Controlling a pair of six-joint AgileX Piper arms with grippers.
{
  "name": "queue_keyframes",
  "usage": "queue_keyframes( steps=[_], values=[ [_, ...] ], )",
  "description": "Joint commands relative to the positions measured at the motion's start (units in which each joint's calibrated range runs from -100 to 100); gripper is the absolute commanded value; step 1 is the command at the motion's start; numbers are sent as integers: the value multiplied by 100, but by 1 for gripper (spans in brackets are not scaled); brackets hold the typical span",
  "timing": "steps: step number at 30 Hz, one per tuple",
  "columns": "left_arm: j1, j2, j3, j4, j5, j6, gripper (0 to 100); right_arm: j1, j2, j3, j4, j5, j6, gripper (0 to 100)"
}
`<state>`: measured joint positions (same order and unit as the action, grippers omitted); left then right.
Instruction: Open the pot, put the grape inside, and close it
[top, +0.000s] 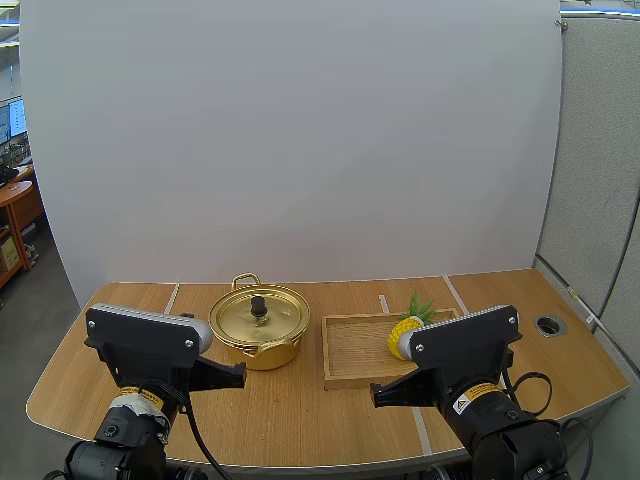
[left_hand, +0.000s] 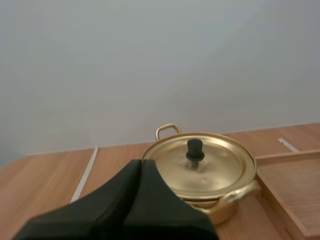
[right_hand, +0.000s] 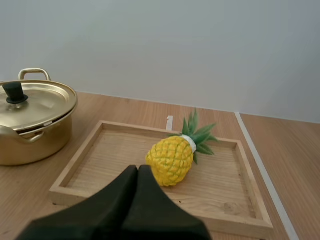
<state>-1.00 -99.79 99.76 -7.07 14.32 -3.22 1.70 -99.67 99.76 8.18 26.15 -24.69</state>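
Observation:
A gold pot (top: 262, 340) with two loop handles stands on the table left of centre, its lid (top: 258, 316) on, with a black knob (top: 259, 304). No grapes show; a yellow toy pineapple (top: 404, 333) with green leaves lies in the wooden tray (top: 343, 372) right of the pot. My left gripper (top: 240, 372) is shut, hovering just in front of the pot. My right gripper (top: 376, 397) is shut too, at the tray's near edge. In the left wrist view the fingers (left_hand: 141, 165) form one dark wedge before the pot (left_hand: 200, 167). The right wrist view has the wedge (right_hand: 138, 170) just short of the pineapple (right_hand: 171, 160).
Pale tape lines (top: 170, 298) cross the wooden table. A round cable hole (top: 549, 324) sits near the right edge. The tray (right_hand: 112, 157) holds bare wood around the pineapple, and the pot (right_hand: 30, 125) stands just beside it.

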Motion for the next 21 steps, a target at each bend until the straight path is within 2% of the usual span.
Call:
queue_keyframes(
  steps=[1,21],
  values=[
    [-22,-21,24,16,1458,-68,0,-68,-33,24,-34,566,-5,0],
    [-22,-21,24,5,1500,-264,0,-68,-33,24,-23,561,7,0]
  ],
)
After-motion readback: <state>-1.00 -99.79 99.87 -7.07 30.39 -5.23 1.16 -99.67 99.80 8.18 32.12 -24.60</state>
